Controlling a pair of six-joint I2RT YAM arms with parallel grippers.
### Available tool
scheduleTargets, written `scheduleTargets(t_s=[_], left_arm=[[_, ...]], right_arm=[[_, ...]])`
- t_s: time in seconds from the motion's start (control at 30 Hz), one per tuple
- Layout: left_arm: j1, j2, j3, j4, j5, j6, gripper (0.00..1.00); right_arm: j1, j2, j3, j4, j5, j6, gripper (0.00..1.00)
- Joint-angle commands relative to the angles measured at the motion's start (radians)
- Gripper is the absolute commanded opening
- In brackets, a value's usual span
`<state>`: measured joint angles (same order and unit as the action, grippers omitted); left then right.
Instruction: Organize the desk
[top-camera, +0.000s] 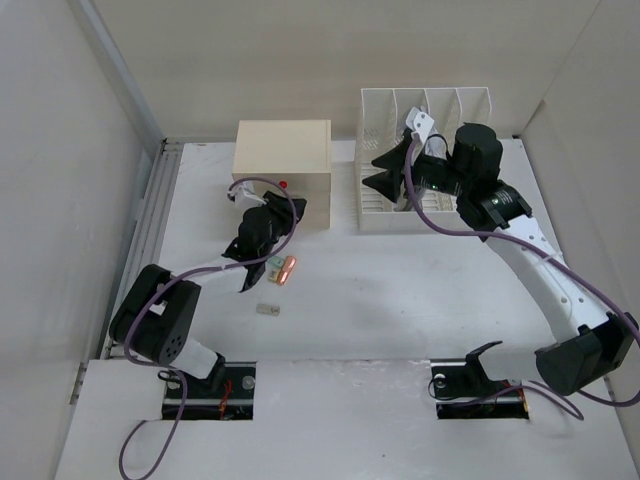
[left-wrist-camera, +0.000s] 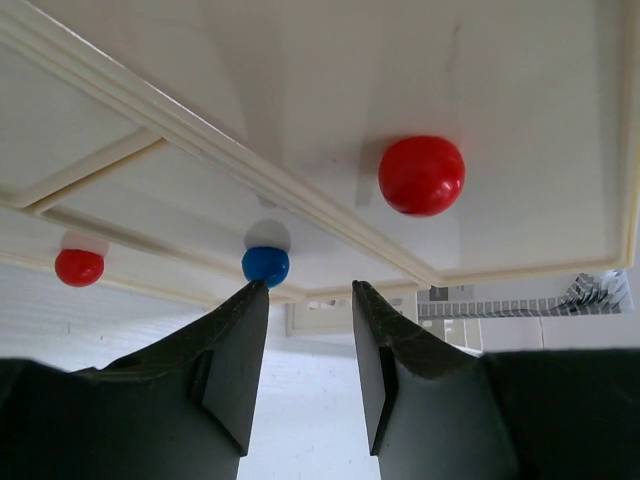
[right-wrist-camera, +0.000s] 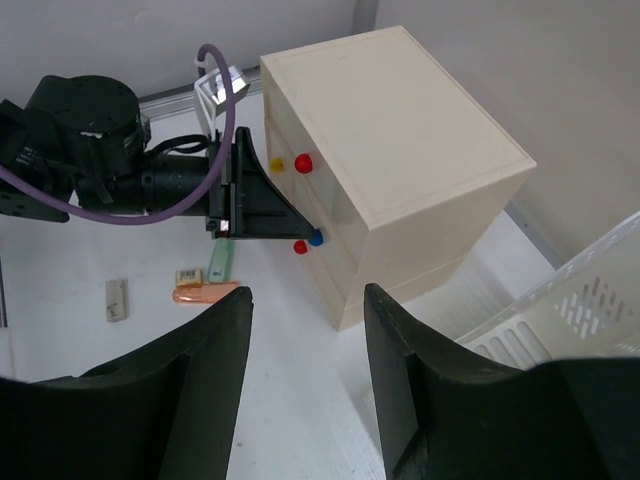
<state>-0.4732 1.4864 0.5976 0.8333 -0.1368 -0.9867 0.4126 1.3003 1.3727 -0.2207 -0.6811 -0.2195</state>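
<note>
one cream drawer box, one white slotted rack. two red knobs, one blue knob, one yellow knob. loose bits, four: orange piece, green piece, small yellowish piece, grey block. two claws: left claw, right claw.

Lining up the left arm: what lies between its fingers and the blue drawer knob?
Nothing. In the left wrist view the open left gripper sits just below the blue knob, one finger's tip at its edge; contact unclear.

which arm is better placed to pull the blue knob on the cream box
Left. The left gripper, open, has the small round blue knob at one fingertip on the cream drawer box; the right gripper is over the white slotted file rack.
</note>
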Motion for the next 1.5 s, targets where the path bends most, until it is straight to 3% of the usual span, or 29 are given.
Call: scheduleTargets(t_s=[0.0, 0.63, 0.93, 1.47], left_arm=[[-0.01, -0.034, 0.008, -0.009, -0.023, -0.006, 0.35], [-0.01, 0.084, 0.105, -0.019, -0.05, 0.025, 0.31], [-0.001, 0.088, 0.105, -0.01, -0.05, 0.025, 0.1], [-0.128, -0.253, -0.263, 0.029, -0.115, -0.049, 0.09]], right_arm=[[-0.005, -0.027, -0.003, 0.063, -0.017, 0.012, 0.54], [-0.014, -0.027, -0.021, 0.063, -0.006, 0.012, 0.54], [-0.014, -0.027, -0.021, 0.063, -0.006, 0.012, 0.54], [-0.014, -0.018, -0.031, 0.072, -0.034, 0.003, 0.54]])
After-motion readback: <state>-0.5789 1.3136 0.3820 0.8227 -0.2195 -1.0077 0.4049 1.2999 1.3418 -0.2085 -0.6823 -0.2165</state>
